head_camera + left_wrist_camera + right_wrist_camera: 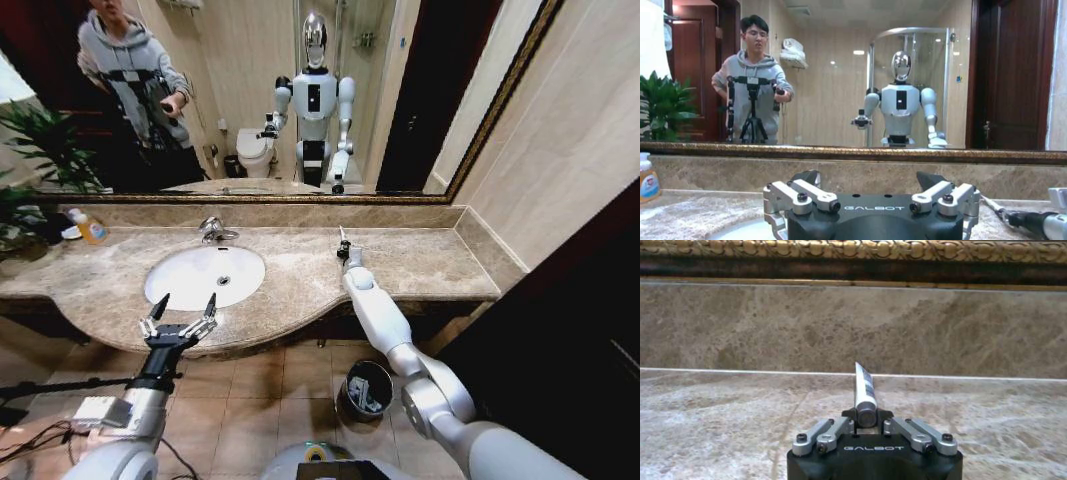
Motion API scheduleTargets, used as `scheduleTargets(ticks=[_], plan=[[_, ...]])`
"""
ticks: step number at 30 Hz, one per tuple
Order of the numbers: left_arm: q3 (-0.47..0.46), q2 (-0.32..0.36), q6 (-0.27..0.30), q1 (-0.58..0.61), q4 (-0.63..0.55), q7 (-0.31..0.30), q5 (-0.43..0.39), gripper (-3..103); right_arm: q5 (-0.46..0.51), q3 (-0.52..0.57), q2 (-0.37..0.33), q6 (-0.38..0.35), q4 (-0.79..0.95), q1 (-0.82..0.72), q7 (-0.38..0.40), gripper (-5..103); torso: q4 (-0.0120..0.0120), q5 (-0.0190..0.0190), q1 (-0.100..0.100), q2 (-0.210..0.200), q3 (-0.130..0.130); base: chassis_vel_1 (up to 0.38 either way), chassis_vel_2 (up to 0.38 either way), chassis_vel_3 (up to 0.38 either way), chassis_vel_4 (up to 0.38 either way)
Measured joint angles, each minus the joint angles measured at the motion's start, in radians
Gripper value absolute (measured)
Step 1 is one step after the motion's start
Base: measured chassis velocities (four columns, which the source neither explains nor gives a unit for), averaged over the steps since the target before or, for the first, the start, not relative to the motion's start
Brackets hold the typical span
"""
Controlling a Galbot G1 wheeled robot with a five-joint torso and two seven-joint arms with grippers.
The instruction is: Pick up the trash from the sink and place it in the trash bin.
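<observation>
The white oval sink [190, 265] sits in the marble counter, its basin bare around the drain. My left gripper [187, 300] hangs open over the counter's front edge, just in front of the sink; in the left wrist view its fingers [869, 176] stand wide apart with nothing between them. My right gripper [343, 250] is over the counter to the right of the sink, shut on a small white tube with a dark label [862, 385] that points toward the back wall. The black trash bin [352, 372] stands on the floor below the counter, with white bits inside.
A chrome faucet [211, 230] rises behind the basin. An amber soap bottle [91, 228] and a green plant [40, 150] stand at the counter's far left. A mirror spans the back wall, and the side wall closes the counter's right end. Cables lie on the floor at the left.
</observation>
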Motion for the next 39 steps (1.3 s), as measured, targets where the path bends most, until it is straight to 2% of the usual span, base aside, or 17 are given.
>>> scheduleTargets(ticks=[7,10,16,19,23,25,27,29,34,35,37,39], plan=[[0.0,0.0,0.0,0.0,0.0,0.0,0.0,100,0.017,-0.005,-0.074,0.025,0.168,-0.098,-0.006,17,-0.0001,0.0,0.0,0.0,0.0,0.0,0.0,0.0,0.0],[0.0,0.0,0.0,0.0,0.0,0.0,0.0,100,0.007,-0.017,-0.148,0.035,0.339,-0.192,-0.008,17,-0.0002,0.0002,0.0,0.0,0.0,0.0,0.0,0.0,0.0],[0.0,0.0,0.0,0.0,0.0,0.0,0.0,100,-0.001,-0.009,-0.222,0.031,0.528,-0.319,-0.008,17,-0.0001,0.0003,0.0,0.0,0.0,0.0,0.0,0.0,0.0],[0.0,0.0,0.0,0.0,0.0,0.0,0.0,100,0.011,0.017,-0.287,0.03,0.712,-0.491,-0.005,17,-0.0004,0.0004,0.0,0.0,0.0,0.0,0.0,0.0,0.0],[0.0,0.0,0.0,0.0,0.0,0.0,0.0,100,0.013,0.038,-0.321,0.037,0.852,-0.634,-0.004,17,-0.0002,0.0003,0.0,0.0,0.0,0.0,0.0,0.0,0.0],[0.0,0.0,0.0,0.0,0.0,0.0,0.0,100,0.004,0.073,-0.324,0.045,0.936,-0.737,-0.008,17,0.0,0.0002,0.0,0.0,0.0,0.0,0.0,0.0,0.0],[0.0,0.0,0.0,0.0,0.0,0.0,0.0,100,0.001,0.091,-0.32,0.046,0.959,-0.769,-0.011,17,0.0,0.0002,0.0,0.0,0.0,0.0,0.0,0.0,0.0],[0.0,0.0,0.0,0.0,0.0,0.0,0.0,100,-0.011,0.17,-0.286,0.056,1.051,-0.907,-0.024,17,-0.0003,0.0001,0.0,0.0,0.0,0.0,0.0,0.0,0.0],[0.0,0.0,0.0,0.0,0.0,0.0,0.0,100,-0.027,0.196,-0.254,0.086,1.107,-1.022,-0.036,17,-0.0006,0.0,0.0,0.0,0.0,0.0,0.0,0.0,0.0],[0.0,0.0,0.0,0.0,0.0,0.0,0.0,100,-0.054,0.19,-0.247,0.118,1.107,-1.048,-0.042,17,0.0003,0.0001,0.0,0.0,0.0,0.0,0.0,0.0,0.0],[0.0,0.0,0.0,0.0,0.0,0.0,0.0,100,-0.137,0.202,-0.22,0.195,1.095,-1.109,-0.046,17,0.0002,0.0001,0.0,0.0,0.0,0.0,0.0,0.0,0.0],[0.0,0.0,0.0,0.0,0.0,0.0,0.0,100,-0.167,0.212,-0.201,0.224,1.092,-1.149,-0.048,17,-0.0001,0.0001,0.0,0.0,0.0,0.0,0.0,0.0,0.0]])
